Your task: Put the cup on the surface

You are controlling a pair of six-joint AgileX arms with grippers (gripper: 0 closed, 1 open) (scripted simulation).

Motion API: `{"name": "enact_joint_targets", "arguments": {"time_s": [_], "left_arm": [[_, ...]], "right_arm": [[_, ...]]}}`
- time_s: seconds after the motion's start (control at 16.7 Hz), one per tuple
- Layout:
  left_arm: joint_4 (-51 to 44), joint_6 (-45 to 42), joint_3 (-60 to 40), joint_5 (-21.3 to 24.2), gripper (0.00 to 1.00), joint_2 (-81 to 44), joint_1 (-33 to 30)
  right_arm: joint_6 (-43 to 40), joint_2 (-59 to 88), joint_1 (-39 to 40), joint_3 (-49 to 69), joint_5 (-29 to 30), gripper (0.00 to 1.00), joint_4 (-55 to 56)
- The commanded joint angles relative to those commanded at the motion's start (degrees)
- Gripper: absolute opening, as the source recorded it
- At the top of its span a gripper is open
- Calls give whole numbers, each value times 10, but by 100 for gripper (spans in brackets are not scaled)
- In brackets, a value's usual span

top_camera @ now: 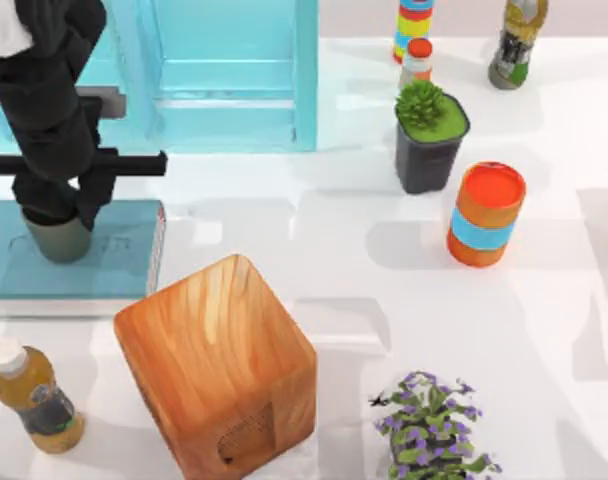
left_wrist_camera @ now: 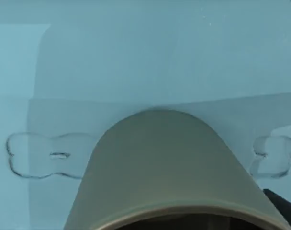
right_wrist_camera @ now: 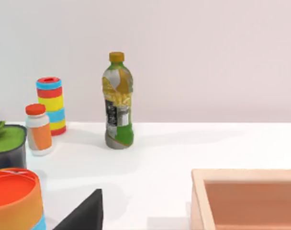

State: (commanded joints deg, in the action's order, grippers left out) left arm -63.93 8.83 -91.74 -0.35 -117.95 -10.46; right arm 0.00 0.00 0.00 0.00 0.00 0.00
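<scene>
The olive-grey cup (top_camera: 56, 240) stands upright over the teal book-like slab (top_camera: 114, 260) at the table's left. My left gripper (top_camera: 59, 205) comes down from above and is shut on the cup's rim. In the left wrist view the cup (left_wrist_camera: 160, 163) sits close up, its dark mouth at the frame's edge, with the teal slab (left_wrist_camera: 136, 62) behind it. I cannot tell whether the cup touches the slab. The white surface (top_camera: 324, 240) spreads to the right of the slab. A dark piece of my right gripper (right_wrist_camera: 83, 213) pokes into the right wrist view, far from the cup.
A big wooden block (top_camera: 216, 365) stands just right of the slab. Beyond it are a potted green plant (top_camera: 430, 135) and an orange can with a blue band (top_camera: 485, 213), and to the block's right a purple-flowered plant (top_camera: 434, 425). A tea bottle (top_camera: 34, 395) stands front left, a teal cabinet (top_camera: 224, 70) behind.
</scene>
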Motion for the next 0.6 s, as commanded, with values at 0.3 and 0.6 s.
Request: {"name": "enact_joint_targets", "arguments": {"time_s": [0.3, 0.6], "left_arm": [[0, 0, 0, 0, 0, 0, 0], [-23, 1, -23, 0, 0, 2, 0]], "right_arm": [[0, 0, 0, 0, 0, 100, 0], [0, 0, 0, 0, 0, 100, 0]]}}
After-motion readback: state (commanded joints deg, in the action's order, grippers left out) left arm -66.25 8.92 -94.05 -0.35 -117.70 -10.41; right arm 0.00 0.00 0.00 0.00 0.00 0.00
